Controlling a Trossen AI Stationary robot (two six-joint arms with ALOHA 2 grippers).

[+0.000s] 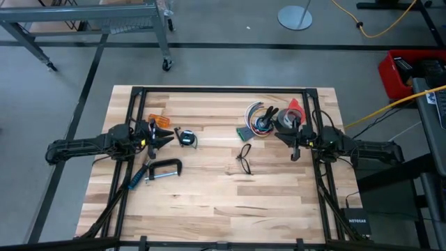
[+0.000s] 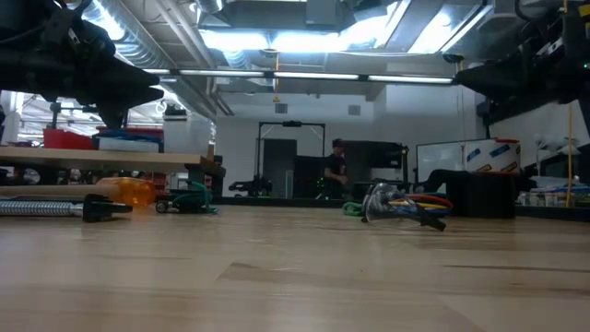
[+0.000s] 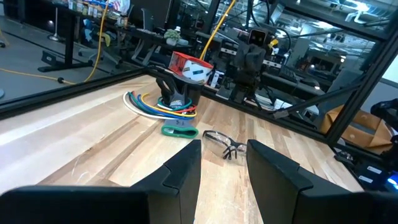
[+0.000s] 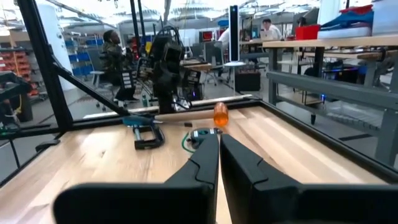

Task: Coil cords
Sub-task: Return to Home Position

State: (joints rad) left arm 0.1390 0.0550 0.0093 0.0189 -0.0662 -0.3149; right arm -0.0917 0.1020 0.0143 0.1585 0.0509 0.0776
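Observation:
The cord [image 1: 186, 137] is a thin green cable with a small round black-and-white piece. It lies in a small bundle on the wooden table [image 1: 209, 209], left of its middle. In the right wrist view the cord [image 4: 199, 134] shows just past my fingertips. My left gripper [image 1: 169, 137] hovers level just left of the cord, and its fingers [image 3: 186, 171] are open with nothing between them. My right gripper [image 1: 279, 134] hovers level on the table's right side. In its own view the gripper [image 4: 219, 146] is shut and empty.
A metal clamp [image 1: 157, 171] lies nearer the front on the left, and an orange piece [image 1: 158, 120] lies behind my left gripper. A bundle of multicoloured wires [image 1: 259, 118], a red and black object [image 1: 293, 111] and spectacle-shaped loops [image 1: 244, 159] lie toward the right.

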